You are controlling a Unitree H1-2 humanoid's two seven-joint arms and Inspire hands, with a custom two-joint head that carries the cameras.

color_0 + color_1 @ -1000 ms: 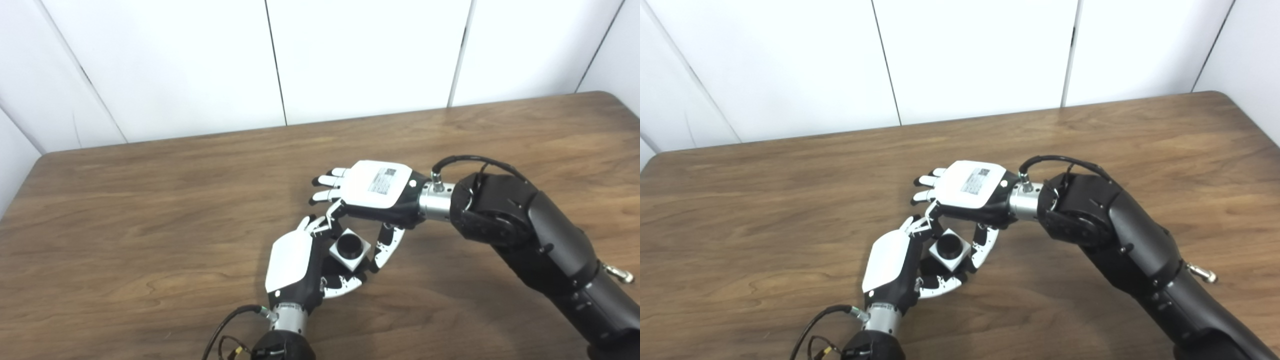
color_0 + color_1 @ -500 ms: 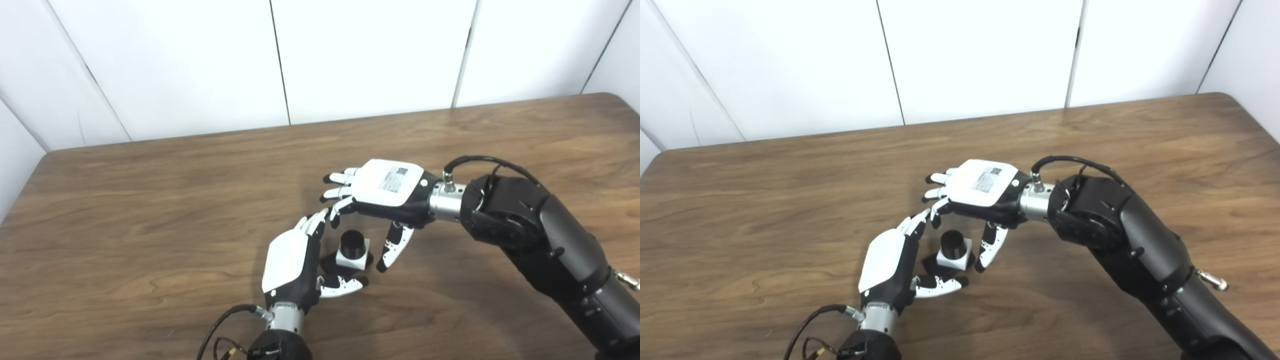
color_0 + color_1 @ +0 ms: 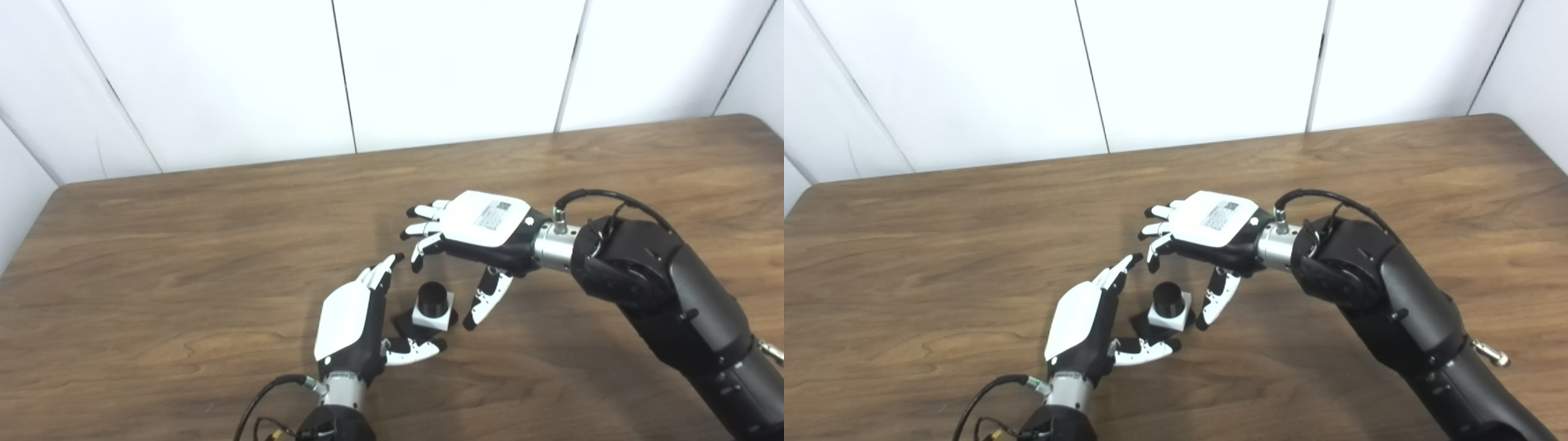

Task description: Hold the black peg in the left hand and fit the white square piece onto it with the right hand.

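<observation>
Across the left eye view, a brown wood-grain table (image 3: 184, 245) runs to white wall panels (image 3: 245, 73). One black round peg (image 3: 432, 294) stands upright through one white square piece (image 3: 435, 315) on the tabletop. At its 9 o'clock, the left hand (image 3: 355, 318) is spread, holding nothing. At 1 o'clock, the right hand (image 3: 478, 233) hovers, fingers apart, empty.

From the right eye view: the same single peg, single square and two hands; neither hand touches the assembly.
</observation>
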